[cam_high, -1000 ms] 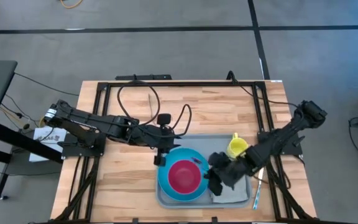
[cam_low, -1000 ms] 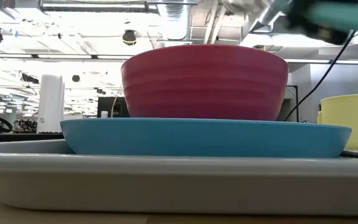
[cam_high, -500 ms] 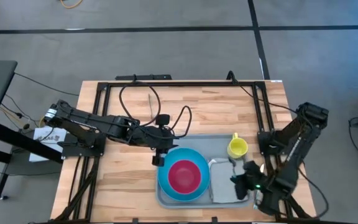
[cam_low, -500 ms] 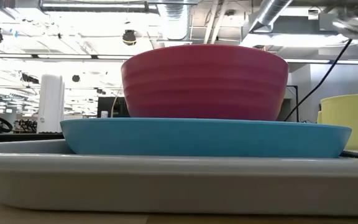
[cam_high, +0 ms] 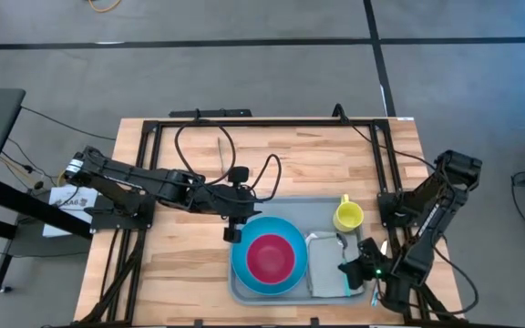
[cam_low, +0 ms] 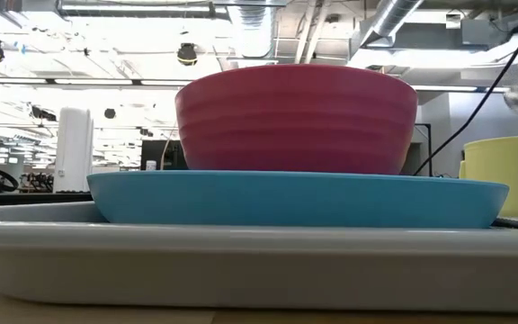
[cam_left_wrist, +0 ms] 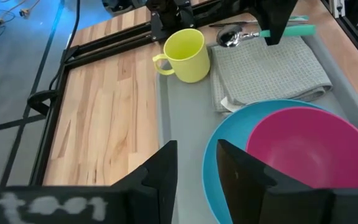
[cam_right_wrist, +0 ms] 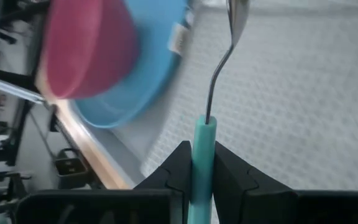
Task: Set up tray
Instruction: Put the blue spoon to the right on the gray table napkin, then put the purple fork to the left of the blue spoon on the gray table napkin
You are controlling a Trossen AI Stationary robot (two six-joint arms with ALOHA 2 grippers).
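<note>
The grey tray [cam_high: 292, 211] lies on the near right part of the table. On it a pink bowl [cam_high: 267, 258] stands in a blue plate [cam_high: 241, 264], with a yellow cup [cam_high: 347, 216] and a folded grey napkin [cam_high: 328, 273] beside them. My right gripper [cam_high: 355, 271] is over the napkin's right part, shut on a spoon [cam_right_wrist: 222, 56] with a teal handle. The spoon's bowl [cam_left_wrist: 232, 38] hangs above the napkin [cam_left_wrist: 266, 74]. My left gripper [cam_high: 235, 230] is open at the plate's far left rim [cam_left_wrist: 213, 155], touching nothing. My right gripper pinches the spoon's teal handle [cam_right_wrist: 202, 140] between its two fingers. The handle lies across the fingers, and the metal stem and bowl [cam_right_wrist: 237, 14] stick out ahead of them. The spoon is lifted clear above the napkin [cam_right_wrist: 291, 93].
A black metal frame [cam_high: 272, 121] rings the wooden table. A cable [cam_high: 199, 137] loops over the far part. A second teal-handled utensil [cam_high: 375, 292] seems to lie on the table by the tray's right rim. Bare wood [cam_high: 180, 264] lies left of the tray.
My right gripper has carried the spoon from beside the pink bowl toward the table's right and near edges and lower, and now holds it over the napkin. Plate, bowl, cup and my left gripper have stayed put.
</note>
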